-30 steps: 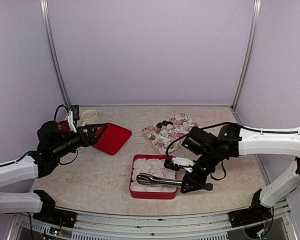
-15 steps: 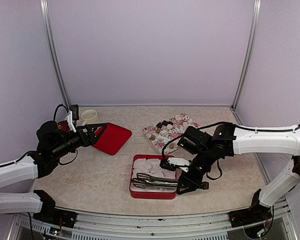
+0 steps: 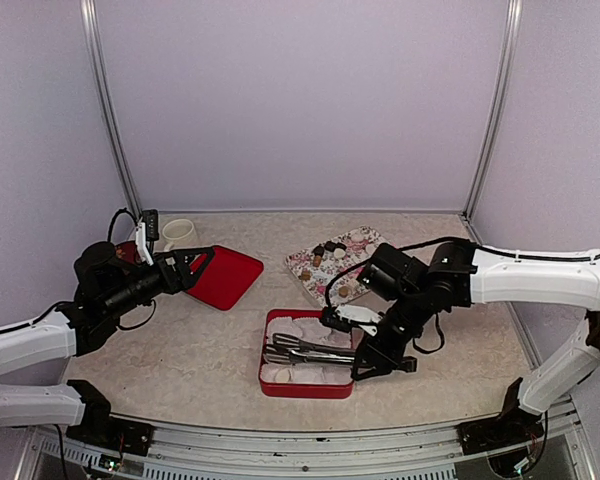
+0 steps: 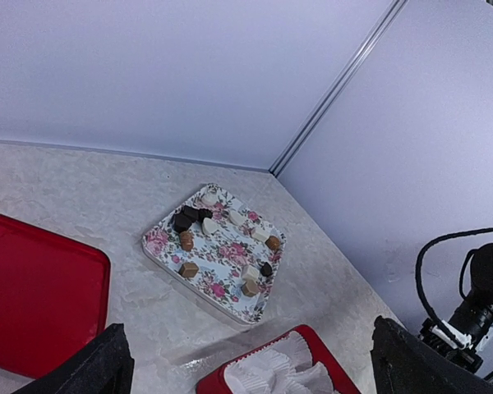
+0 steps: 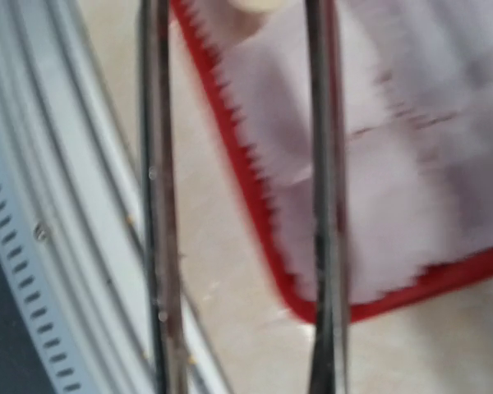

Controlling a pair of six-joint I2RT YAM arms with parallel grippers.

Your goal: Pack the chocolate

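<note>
The chocolate [image 3: 325, 250] is several small dark, tan and white pieces on a floral tray [image 3: 352, 268], also seen in the left wrist view [image 4: 185, 240]. My right gripper [image 3: 372, 350] is shut on metal tongs [image 3: 305, 350], which reach left over the red box [image 3: 280, 388] of white paper cups [image 3: 298, 328]. In the right wrist view the tong arms [image 5: 324, 205] are apart over the box's corner, with a pale piece [image 5: 263, 3] at the top edge between them. My left gripper [image 3: 185, 268] is open and empty, held above the table at the left.
A red lid [image 3: 225, 275] lies flat by my left gripper. A white mug [image 3: 178, 233] stands at the back left. The floral tray [image 4: 222, 271] sits behind the red box [image 4: 316, 335]. The metal front rail [image 5: 57, 271] is close to the box's near edge.
My right arm has moved left and a little away from the front edge, carrying the tongs further over the red box. My left arm has not moved.
</note>
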